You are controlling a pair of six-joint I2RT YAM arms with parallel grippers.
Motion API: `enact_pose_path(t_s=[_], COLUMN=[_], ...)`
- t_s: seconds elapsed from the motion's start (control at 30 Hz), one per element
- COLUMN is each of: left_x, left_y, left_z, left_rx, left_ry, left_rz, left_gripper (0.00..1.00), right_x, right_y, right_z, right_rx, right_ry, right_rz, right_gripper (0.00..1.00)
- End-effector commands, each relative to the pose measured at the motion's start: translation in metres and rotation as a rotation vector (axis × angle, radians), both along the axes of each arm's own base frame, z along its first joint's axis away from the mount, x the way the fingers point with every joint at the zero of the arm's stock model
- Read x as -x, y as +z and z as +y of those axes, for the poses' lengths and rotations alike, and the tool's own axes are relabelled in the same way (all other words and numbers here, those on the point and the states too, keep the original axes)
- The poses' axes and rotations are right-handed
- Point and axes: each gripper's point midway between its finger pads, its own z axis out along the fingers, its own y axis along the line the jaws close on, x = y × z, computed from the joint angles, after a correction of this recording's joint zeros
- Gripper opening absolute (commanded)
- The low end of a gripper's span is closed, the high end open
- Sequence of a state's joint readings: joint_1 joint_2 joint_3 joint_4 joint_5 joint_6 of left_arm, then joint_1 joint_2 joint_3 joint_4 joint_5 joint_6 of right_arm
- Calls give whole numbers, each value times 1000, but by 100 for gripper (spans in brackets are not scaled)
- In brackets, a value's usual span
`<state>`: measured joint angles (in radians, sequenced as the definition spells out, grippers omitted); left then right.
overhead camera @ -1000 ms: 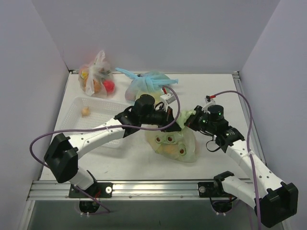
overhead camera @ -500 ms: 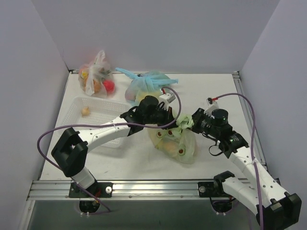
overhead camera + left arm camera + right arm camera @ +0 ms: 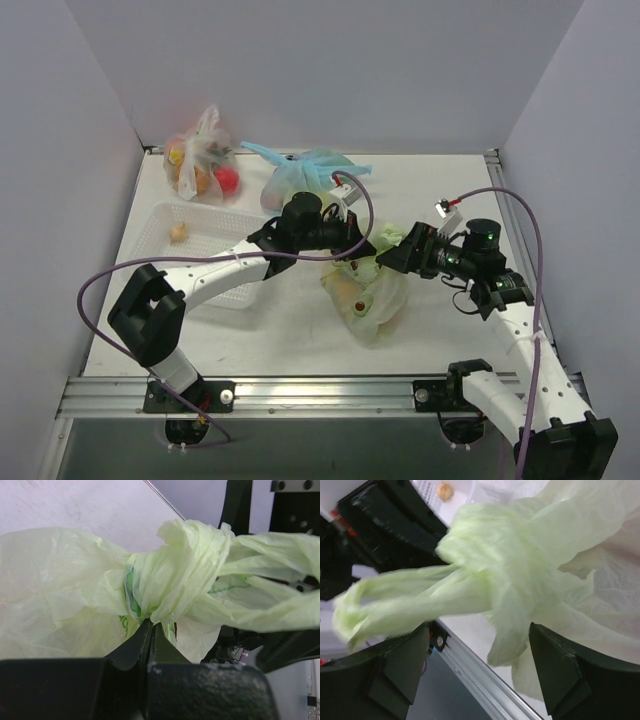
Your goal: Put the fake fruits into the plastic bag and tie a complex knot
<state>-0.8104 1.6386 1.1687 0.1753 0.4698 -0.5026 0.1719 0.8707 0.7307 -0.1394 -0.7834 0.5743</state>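
Pale green plastic bag (image 3: 372,297), neck wound into a tight knot (image 3: 176,572). My left jaws pinch film beneath the knot; my right jaws stand spread around the loose ends (image 3: 395,605).

I see a white-shelled left arm (image 3: 215,272) and right arm (image 3: 527,345) with black joints, looping purple cables (image 3: 82,300), and a matte black left gripper (image 3: 150,628) and right gripper (image 3: 480,665).

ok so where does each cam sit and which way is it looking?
Top external: fixed above and behind the robot, looking down over the table; left claw and right claw show, meeting at the plastic bag.
Left wrist: on the left arm, looking along its shut claw at the knot.
Right wrist: on the right arm, looking between its open fingers at the same knot.
Shared: all three show the knot.
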Motion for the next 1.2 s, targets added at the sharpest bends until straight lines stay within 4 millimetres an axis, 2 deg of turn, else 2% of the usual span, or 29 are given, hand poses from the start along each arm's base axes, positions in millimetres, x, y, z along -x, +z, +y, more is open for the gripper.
enact_pose_path(t_s=[0.0, 0.13, 0.23, 0.27, 0.37, 0.43, 0.47, 0.5, 0.6, 0.7, 0.83, 1.0, 1.17], left_x=[6, 9, 13, 15, 16, 16, 16, 16, 16, 16, 15, 19, 28], left_y=[16, 16, 18, 22, 22, 20, 18, 17, 17, 17, 15, 12, 4], left_z=[-7, -5, -2, -1, 2, 3, 4, 4, 3, 1, -2, -6, -9], left_rx=[66, 69, 74, 80, 76, 67, 61, 58, 56, 52, 52, 63, 75], left_ry=[-46, -57, -63, -67, -61, -55, -52, -50, -50, -56, -67, -85, -124], left_rz=[-28, -13, -12, -17, -13, -9, -3, 0, 1, 7, 17, 43, 95], left_gripper=[0, 0, 0, 0, 0, 0, 0, 0, 0, 0, 0, 0, 0], right_x=[28, 36, 42, 32, 21, 12, 8, 1, -17, -28, -30, -33, -21], right_y=[42, 44, 45, 47, 56, 55, 53, 49, 28, 7, -21, -34, -41], right_z=[7, -4, -14, -29, -50, -61, -66, -74, -85, -83, -57, -38, -18], right_rx=[-29, -13, -44, -47, -67, -62, -56, -43, -5, -1, 20, -7, -65], right_ry=[203, 213, 207, 137, 63, 27, 9, -23, -72, -57, 64, 133, 204], right_rz=[-140, -159, -153, -162, -186, -182, -181, -176, -141, -107, -72, -71, -26], right_gripper=[85, 84, 74, 73, 66, 64, 62, 54, 40, 32, 30, 34, 37])
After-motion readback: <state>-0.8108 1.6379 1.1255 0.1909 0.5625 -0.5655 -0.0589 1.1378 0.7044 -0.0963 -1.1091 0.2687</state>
